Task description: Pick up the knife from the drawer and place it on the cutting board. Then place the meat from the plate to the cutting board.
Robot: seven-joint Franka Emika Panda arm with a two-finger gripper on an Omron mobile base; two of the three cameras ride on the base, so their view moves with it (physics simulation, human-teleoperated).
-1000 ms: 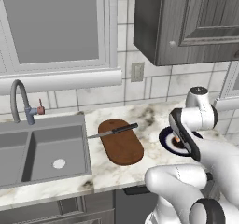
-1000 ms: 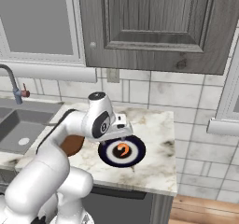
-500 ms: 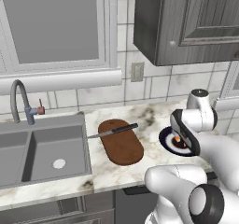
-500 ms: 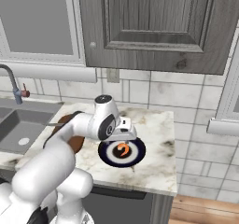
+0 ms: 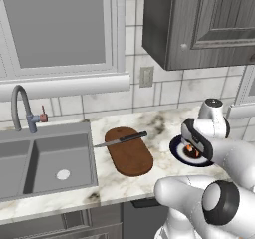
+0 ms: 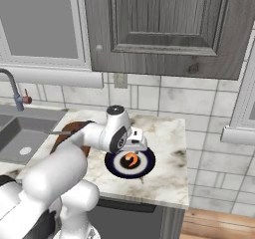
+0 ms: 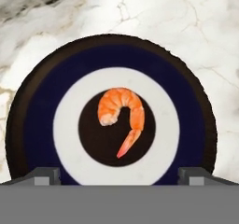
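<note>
One meat (image 7: 122, 114) on one plate (image 7: 186, 125); one knife (image 5: 121, 139) across one cutting board (image 5: 130, 158); tool (image 7: 119, 175) open, empty.

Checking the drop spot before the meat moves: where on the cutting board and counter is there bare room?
The cutting board is bare over its near half; the knife lies across its far end. Bare marble lies between board and plate, and right of the plate toward the counter edge. Over the plate it is crowded: the open gripper hangs above the shrimp.

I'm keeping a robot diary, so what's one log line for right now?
knife: on cutting board | meat: on plate | gripper: open above meat
</note>
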